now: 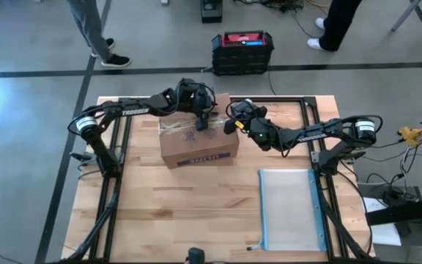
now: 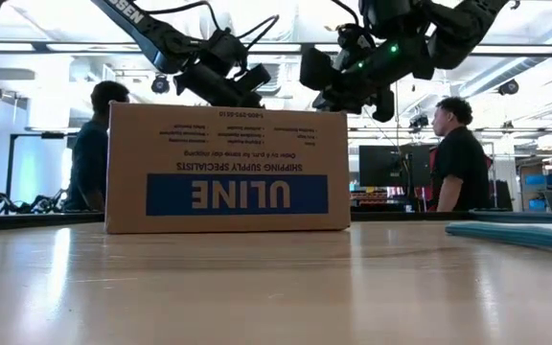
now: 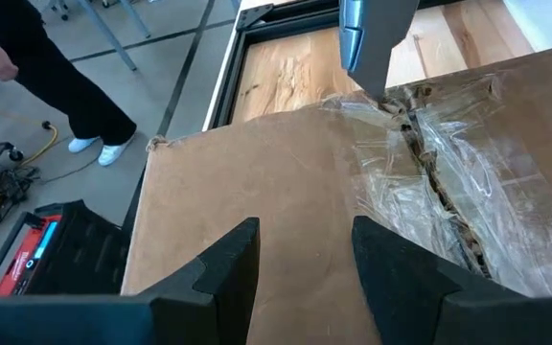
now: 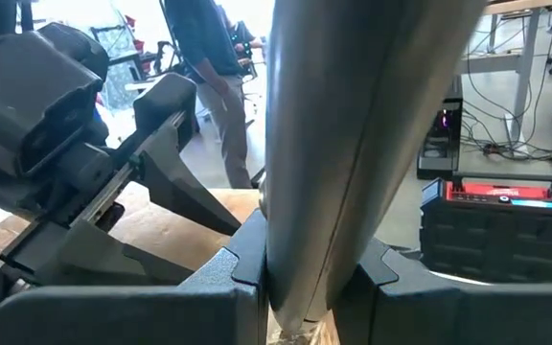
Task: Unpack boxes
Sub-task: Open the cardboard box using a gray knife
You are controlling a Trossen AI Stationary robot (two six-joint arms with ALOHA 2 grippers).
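So the wooden tabletop (image 1: pixel 196 213) sits on a grey concrete floor, with people standing around the lab behind it. A clear pouch (image 1: pixel 288 209) lies near the right edge, and a black crate with a red top (image 1: pixel 242 51) sits on the floor past the far edge. Toward the far edge stands the cardboard box (image 1: pixel 198 139), taped seam up. Over it, the left pincer (image 3: pixel 305 264) hovers with fingers parted, empty. The right pincer (image 4: pixel 300 287) is clamped on a silvery tool (image 3: pixel 367 38) touching the tape.
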